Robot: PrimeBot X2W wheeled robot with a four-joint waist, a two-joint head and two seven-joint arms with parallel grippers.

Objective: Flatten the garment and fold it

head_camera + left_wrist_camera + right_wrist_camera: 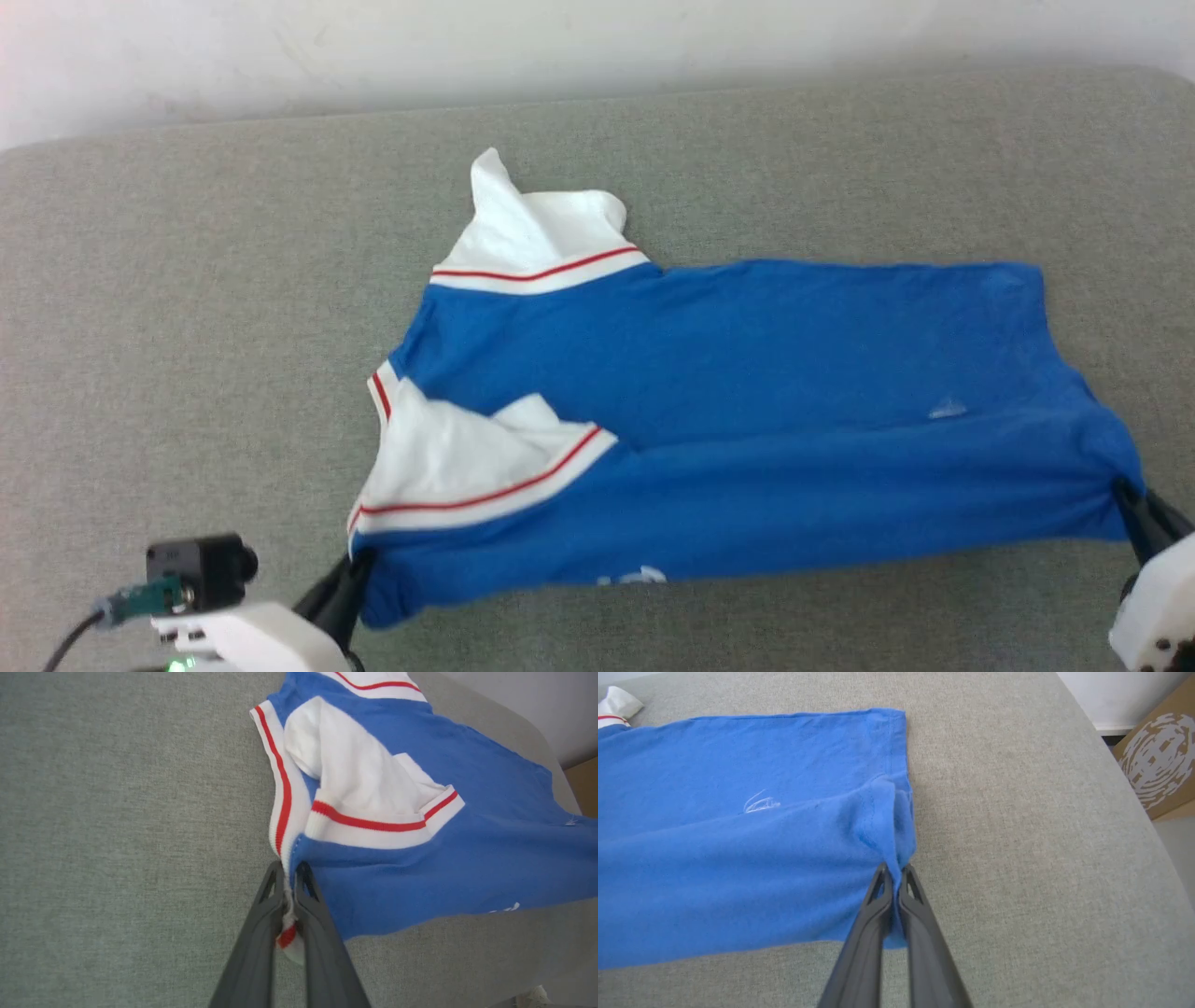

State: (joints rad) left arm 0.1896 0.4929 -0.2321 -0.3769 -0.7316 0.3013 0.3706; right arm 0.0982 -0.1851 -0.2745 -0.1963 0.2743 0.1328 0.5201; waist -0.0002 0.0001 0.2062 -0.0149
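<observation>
One garment: soft blue knit, two white sleeves with red-striped trim, on the grey woven surface. Left gripper and right gripper are each clamped on its near edge.

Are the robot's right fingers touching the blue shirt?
Touching. In the right wrist view the right gripper has its fingers shut on the blue shirt, with a fold of its hem corner pinched between them.
</observation>
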